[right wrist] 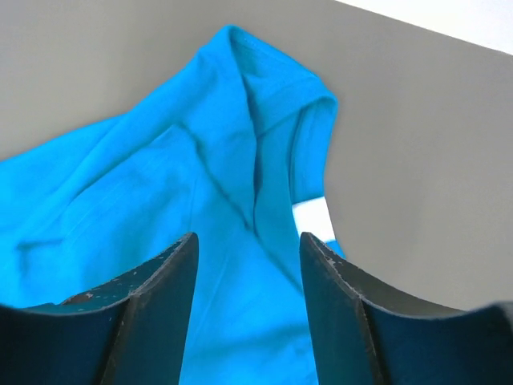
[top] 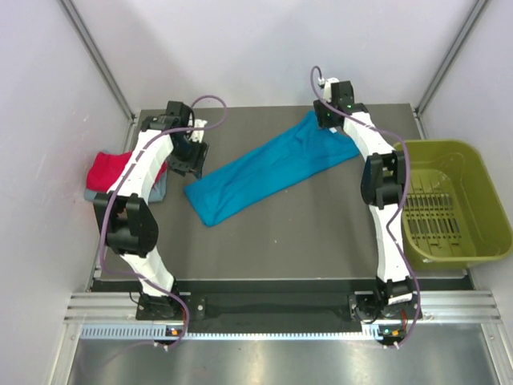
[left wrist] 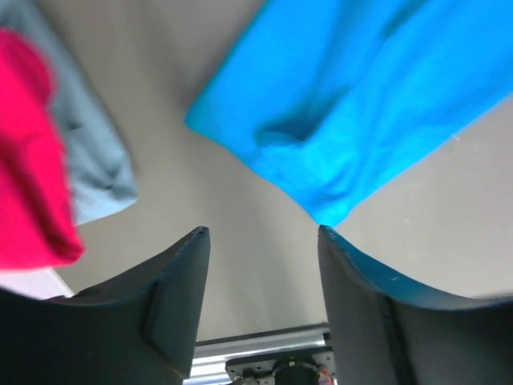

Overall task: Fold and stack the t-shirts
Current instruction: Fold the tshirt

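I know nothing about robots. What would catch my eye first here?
A bright teal-blue t-shirt lies stretched diagonally across the middle of the dark table, between two white arms. The left gripper and the right gripper are both open, one near each end of it. At the table's left edge a folded magenta-red shirt sits on a grey shirt, and an olive-green bin stands on the right.

Shirt point(top: 268, 168) spread across table point(top: 321, 233) middle, near-left to far-right, stack point(top: 108, 170) at left edge, bin point(top: 449, 148) off right edge, left gripper point(top: 189, 158) between stack and shirt
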`<state>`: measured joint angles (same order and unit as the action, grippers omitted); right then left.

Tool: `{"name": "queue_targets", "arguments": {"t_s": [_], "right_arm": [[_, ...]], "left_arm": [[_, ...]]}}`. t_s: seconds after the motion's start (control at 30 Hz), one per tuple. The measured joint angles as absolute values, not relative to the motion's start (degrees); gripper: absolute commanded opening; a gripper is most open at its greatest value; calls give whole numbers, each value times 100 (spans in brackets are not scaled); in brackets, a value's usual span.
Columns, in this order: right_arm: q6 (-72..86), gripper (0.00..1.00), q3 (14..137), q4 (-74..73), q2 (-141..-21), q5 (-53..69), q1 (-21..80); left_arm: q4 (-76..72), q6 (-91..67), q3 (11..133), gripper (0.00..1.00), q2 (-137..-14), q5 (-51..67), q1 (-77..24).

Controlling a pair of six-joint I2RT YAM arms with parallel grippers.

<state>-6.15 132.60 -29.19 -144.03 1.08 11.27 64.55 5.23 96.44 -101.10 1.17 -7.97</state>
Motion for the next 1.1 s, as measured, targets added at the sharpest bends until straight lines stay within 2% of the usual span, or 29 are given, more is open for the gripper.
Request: {"name": "queue_targets", "arguments": {"t_s": [0.1, 0.13, 0.23, 0.33, 0.43, 0.67, 1.1], "right_arm": [[-388, 56, 12827, -2967, -13898, 217, 1116], [-226, 56, 12628, -2993, -13677, 342, 1092], [287, 56, 12042, -3002, -13082, 786, 1044], [744, 56, 11579, -3011, -12711, 1210, 972], [1017, 56, 11251, -3006, -12645, 1457, 880], [1271, 56, 10914, -3247, -12689, 1684, 834], [1319, 56, 11074, -3234, -12881, 1758, 823]], "left_arm": [[6573, 727, 9642, 55, -10171, 471, -934], [6619, 816, 9633, 49, -10208, 548, -1035], [6831, 1151, 9623, 45, -10422, 644, -1505], [7091, 1365, 9627, 46, -10825, 779, -1951], [7240, 1479, 9627, 49, -11196, 805, -2032], [7478, 1627, 9644, 47, -11841, 655, -1968], [7548, 1750, 9240, 42, -11968, 401, -2095]]}}
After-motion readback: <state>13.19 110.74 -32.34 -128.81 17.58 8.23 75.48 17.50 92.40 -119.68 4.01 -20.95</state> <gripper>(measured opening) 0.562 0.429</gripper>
